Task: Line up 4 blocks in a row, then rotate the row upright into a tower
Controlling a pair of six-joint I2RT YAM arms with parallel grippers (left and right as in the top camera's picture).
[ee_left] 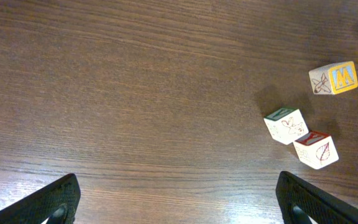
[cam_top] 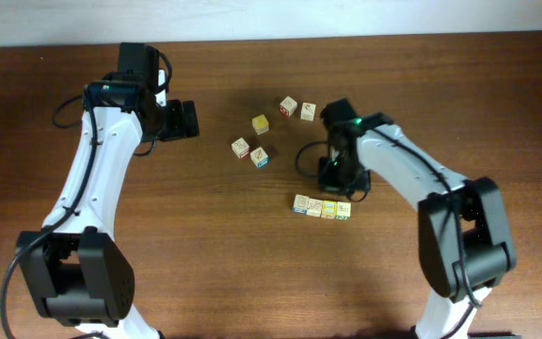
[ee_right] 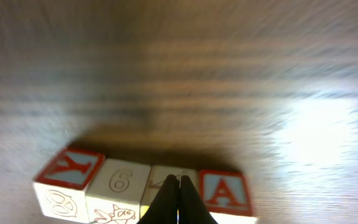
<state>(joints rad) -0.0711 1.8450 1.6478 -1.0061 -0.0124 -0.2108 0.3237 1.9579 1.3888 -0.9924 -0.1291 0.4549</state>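
Four small picture blocks [cam_top: 322, 207] lie side by side in a row right of the table's centre. The right wrist view shows them close up: a red Y block [ee_right: 70, 170], a block marked 6 [ee_right: 120, 182], a pale block [ee_right: 162, 180] partly hidden, and a red A block [ee_right: 225, 190]. My right gripper [ee_right: 179, 182] is shut, its tips pressed together over the pale third block, with nothing between them. In the overhead view, the right gripper [cam_top: 332, 185] hangs just behind the row. My left gripper [cam_top: 188, 120] stands wide open and empty far to the left; its fingers [ee_left: 55, 200] frame bare wood.
Several loose cubes lie behind the row: two [cam_top: 297, 108] at the back and three [cam_top: 252, 143] nearer the centre. The left wrist view catches a yellow W cube [ee_left: 333, 78], a green-trimmed cube [ee_left: 286, 124] and a red-trimmed cube [ee_left: 316, 149] at its right.
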